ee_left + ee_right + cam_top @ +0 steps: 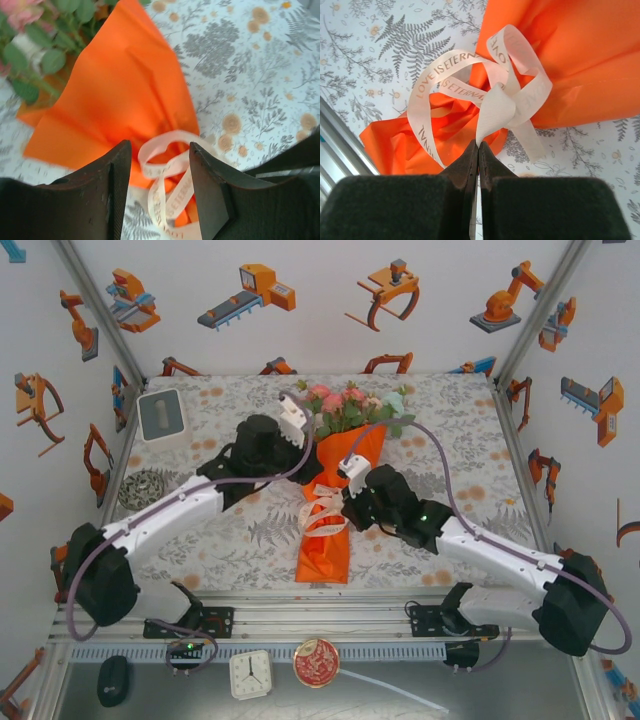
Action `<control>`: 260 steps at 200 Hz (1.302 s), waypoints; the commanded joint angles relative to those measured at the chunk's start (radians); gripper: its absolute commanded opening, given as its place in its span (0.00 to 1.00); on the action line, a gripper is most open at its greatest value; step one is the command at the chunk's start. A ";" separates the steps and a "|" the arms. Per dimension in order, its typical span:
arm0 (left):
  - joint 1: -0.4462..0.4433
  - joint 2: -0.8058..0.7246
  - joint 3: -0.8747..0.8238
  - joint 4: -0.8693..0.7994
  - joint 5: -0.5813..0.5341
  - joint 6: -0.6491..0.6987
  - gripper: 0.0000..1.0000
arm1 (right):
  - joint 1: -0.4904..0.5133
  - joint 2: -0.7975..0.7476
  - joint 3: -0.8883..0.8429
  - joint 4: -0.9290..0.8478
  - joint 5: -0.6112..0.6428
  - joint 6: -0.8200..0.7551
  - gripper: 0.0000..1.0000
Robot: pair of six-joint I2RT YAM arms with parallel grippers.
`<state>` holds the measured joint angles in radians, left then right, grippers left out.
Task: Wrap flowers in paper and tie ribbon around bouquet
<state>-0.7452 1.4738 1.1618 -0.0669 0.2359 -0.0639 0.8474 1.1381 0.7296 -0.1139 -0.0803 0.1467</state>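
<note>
Grey-patterned with ferns and tan blossoms, the counter [190,540] took up the middle of the top view. The bouquet [340,475] lay on it at the centre of the frame, blooms toward the upper edge and narrow end toward the lower edge.

Its orange paper [325,555] was wrapped as a cone that flared out again below the tie. In the left wrist view the paper [125,90] ran from upper centre down to the lower middle. In the right wrist view it [580,60] occupied the upper right.

The flowers [350,408], pink, cream and pale blue with green leaves, spilled from the cone's wide mouth, and showed blurred in the upper left of the left wrist view [40,55].

The left end effector [160,150] stood open, its dark jaws apart at the bottom of the frame with a ribbon loop lying between them, touching neither as far as could be seen. The right end effector [478,145] was closed, its jaws pressed together on one tail of the ribbon [515,100] at bottom centre.

That ribbon [325,512], cream-white and printed LOVE IS ETERNAL, was knotted in loops round the bouquet's waist
</note>
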 commanded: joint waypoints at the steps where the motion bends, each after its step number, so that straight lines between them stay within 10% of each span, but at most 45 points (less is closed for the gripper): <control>1: -0.019 0.138 0.123 -0.158 0.152 0.094 0.49 | -0.004 -0.011 -0.049 0.049 -0.049 0.061 0.07; 40: -0.036 0.294 0.246 -0.204 0.232 0.086 0.50 | -0.004 -0.055 -0.119 0.039 0.028 0.197 0.46; 90: -0.074 0.387 0.336 -0.322 0.157 0.147 0.51 | -0.003 -0.165 -0.243 0.120 0.131 0.657 0.52; 122: -0.097 0.442 0.405 -0.450 0.106 0.221 0.53 | -0.002 -0.141 -0.348 0.367 0.124 0.831 0.45; 164: -0.097 0.470 0.443 -0.573 0.103 0.276 0.42 | -0.002 -0.048 -0.305 0.381 0.102 0.746 0.00; 206: -0.079 0.423 0.364 -0.633 0.147 0.258 0.13 | -0.002 -0.126 -0.235 0.213 0.171 0.545 0.00; 260: -0.015 0.140 0.043 -0.427 0.098 0.144 0.28 | -0.002 -0.132 -0.209 0.213 0.070 0.373 0.00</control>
<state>-0.7738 1.7222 1.2663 -0.5835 0.3397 0.1303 0.8474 0.9878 0.5148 0.0853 0.0631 0.6323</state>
